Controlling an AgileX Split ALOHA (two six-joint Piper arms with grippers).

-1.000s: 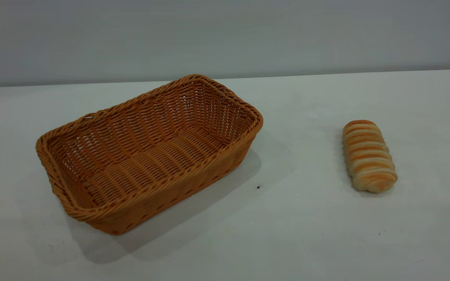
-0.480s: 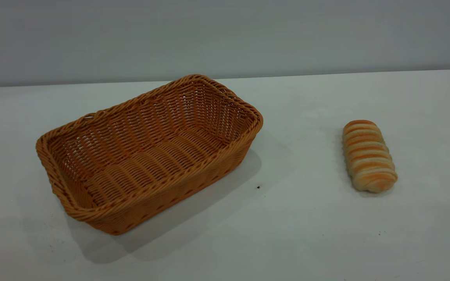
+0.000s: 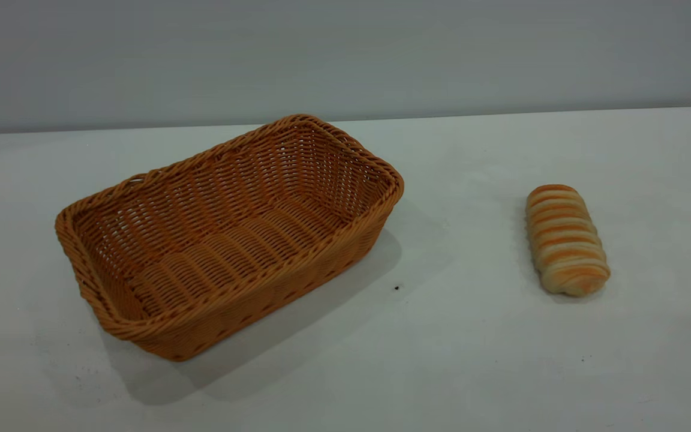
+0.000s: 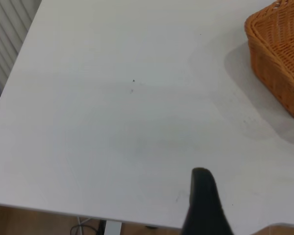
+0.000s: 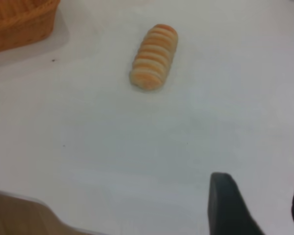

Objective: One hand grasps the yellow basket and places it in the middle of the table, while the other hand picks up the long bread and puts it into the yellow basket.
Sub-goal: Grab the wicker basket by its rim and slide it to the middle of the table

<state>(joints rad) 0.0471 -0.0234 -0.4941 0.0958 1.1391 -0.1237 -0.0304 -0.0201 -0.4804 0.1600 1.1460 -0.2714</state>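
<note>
The yellow basket, an orange-tan wicker rectangle, stands empty on the left half of the white table. The long bread, striped gold and cream, lies on the right half, apart from the basket. Neither gripper shows in the exterior view. In the left wrist view one black finger of my left gripper hangs over the table's near edge, with bare table beside it and the basket far off. My right gripper is open and empty, well short of the bread; a basket corner shows too.
A grey wall runs behind the table. The table's near edge shows in the left wrist view with a white leg and cables below, and its edge also shows in the right wrist view. A small dark speck lies between basket and bread.
</note>
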